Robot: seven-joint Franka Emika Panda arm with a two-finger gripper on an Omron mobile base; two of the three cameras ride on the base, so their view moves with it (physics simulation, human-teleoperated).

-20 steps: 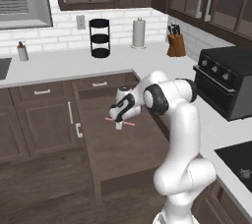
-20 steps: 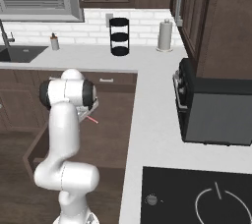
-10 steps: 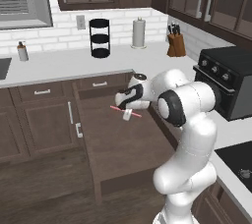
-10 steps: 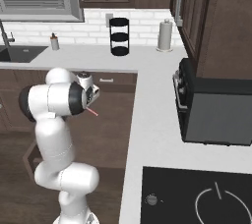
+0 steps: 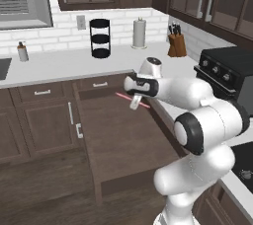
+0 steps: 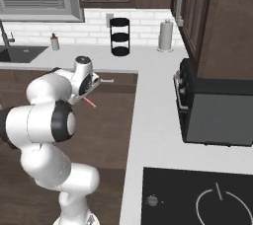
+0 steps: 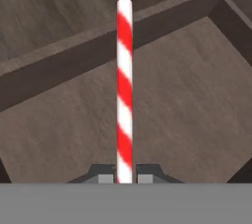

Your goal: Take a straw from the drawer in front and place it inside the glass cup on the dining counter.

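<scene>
the straw is clamped in the gripper, long axis crosswise to the fingers, held clear above the open drawer.

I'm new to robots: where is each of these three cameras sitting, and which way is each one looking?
Left base view: behind the arm to its left, looking forward and down at the open dark-brown wooden drawer; the white arm rises at lower right.
Right base view: behind the arm to its right, looking at the same drawer; the arm rises at lower left.
Hand view: on the hand, looking along the gripper, its finger tips at the bottom.
Shared: all three show the thin red-and-white striped straw in the shut gripper.
</scene>
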